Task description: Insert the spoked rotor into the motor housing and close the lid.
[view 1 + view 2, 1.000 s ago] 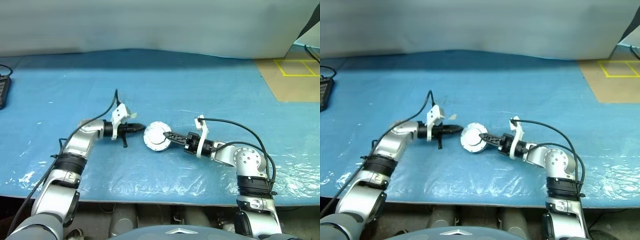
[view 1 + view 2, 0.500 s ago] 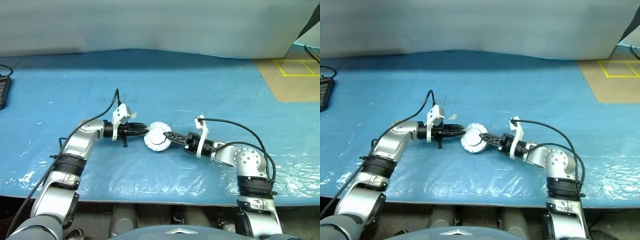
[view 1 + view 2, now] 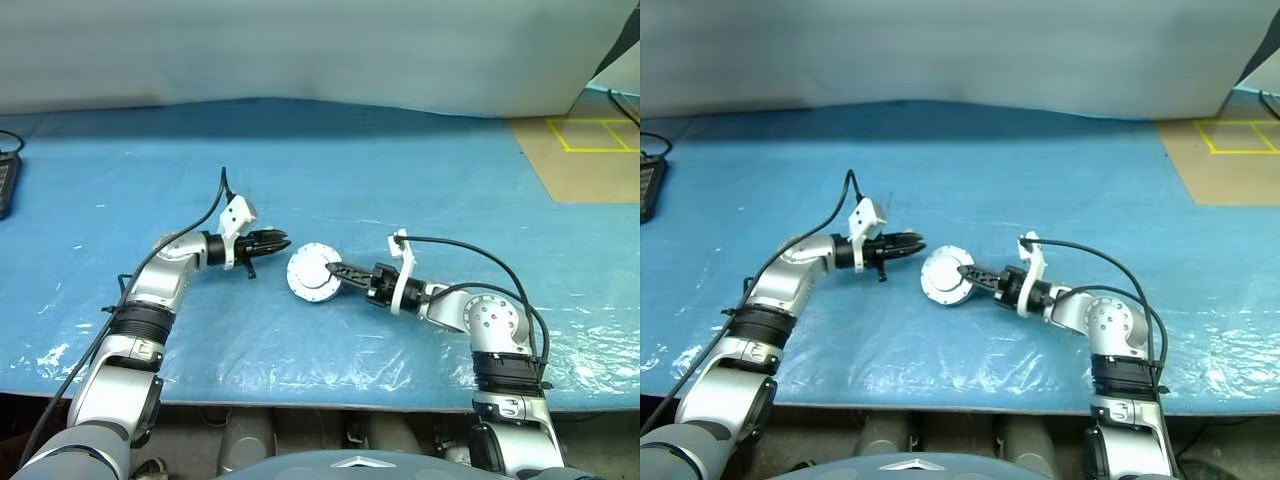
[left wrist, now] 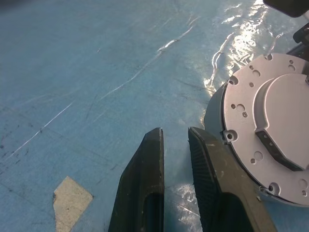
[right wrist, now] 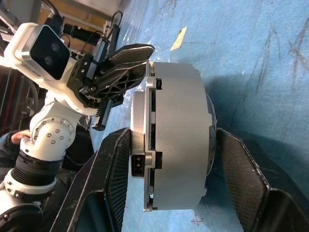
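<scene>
The motor housing, a grey drum, hangs just above the blue sheet with the lid seated on it. The lid's plain grey face with its raised centre and screw holes points up. My right gripper is half open around the housing, one finger across the lid and the other under the base. To the left of it my left gripper stands a short way off the lid's rim. Its fingers are a little apart with nothing between them. The spoked rotor is hidden.
The blue plastic sheet covers the whole table up to a white wall at the back. At the far right lies a tan board with yellow tape lines. A black device sits at the left edge. A pale tape scrap lies near my left gripper.
Half a second ago my left gripper's tips were at the lid's rim. They have drawn back to the left and parted a little. The right gripper and the housing have stayed put.
</scene>
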